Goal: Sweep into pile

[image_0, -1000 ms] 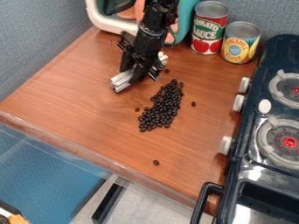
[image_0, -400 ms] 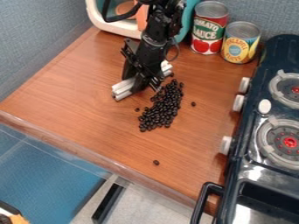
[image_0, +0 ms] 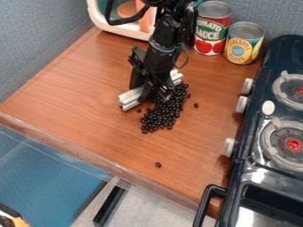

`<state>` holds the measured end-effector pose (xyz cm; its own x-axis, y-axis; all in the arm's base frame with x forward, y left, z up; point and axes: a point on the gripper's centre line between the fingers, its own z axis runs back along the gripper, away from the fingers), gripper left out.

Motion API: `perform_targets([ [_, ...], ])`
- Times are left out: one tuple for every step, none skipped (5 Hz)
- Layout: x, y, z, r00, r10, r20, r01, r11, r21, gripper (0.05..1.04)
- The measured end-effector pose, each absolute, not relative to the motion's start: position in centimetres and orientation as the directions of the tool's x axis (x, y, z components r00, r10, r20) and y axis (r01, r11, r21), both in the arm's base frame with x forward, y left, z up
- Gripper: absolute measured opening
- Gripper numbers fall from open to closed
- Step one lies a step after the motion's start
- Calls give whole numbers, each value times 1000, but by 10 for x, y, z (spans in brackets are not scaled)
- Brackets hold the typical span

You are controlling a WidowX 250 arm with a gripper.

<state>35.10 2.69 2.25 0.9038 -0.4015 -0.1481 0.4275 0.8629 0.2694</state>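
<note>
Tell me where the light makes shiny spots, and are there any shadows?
Camera view: bright glare on the stove just in front of its near burner; a softer sheen along the front edge of the counter; what looks like a dim shadow on the counter beside the stove.

Two cans (image_0: 213,31) beside a stove (image_0: 269,146)
</note>
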Motion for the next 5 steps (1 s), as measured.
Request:
perform_targets([
  [346, 25, 21, 906, -398, -145, 423, 866, 265, 380],
  [343, 24, 20, 915, -381, -133, 403, 876, 265, 380],
  [344, 24, 25, 948, -307, -88, 320, 905, 281, 380],
  [352, 20, 72, 971, -234, 58, 209, 937, 281, 380],
  [353, 18, 121, 972, -165, 167, 119, 960, 254, 380],
])
